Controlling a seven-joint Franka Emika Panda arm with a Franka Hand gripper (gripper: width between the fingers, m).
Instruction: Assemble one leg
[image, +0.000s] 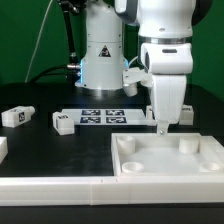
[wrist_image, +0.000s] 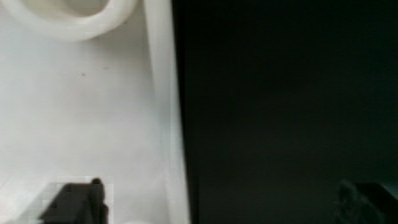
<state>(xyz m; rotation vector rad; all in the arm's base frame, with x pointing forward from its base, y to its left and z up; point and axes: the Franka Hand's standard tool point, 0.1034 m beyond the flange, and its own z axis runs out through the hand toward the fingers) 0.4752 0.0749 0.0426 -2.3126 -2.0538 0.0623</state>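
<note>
My gripper (image: 163, 127) hangs open and empty over the far edge of the large white panel (image: 200, 160), which has recessed round sockets. In the wrist view the gripper (wrist_image: 219, 205) has its two dark fingertips (wrist_image: 75, 204) far apart with nothing between them. One is over the panel (wrist_image: 71, 110) and the other over the dark table, with a round socket (wrist_image: 86, 14) ahead. Small white legs with marker tags lie on the table: one at the exterior view's far left (image: 18, 115), one beside it (image: 62, 122), and one just behind the gripper (image: 186, 114).
The marker board (image: 100, 115) lies flat in front of the robot base (image: 100, 60). A low white rail (image: 50, 185) runs along the front edge of the table.
</note>
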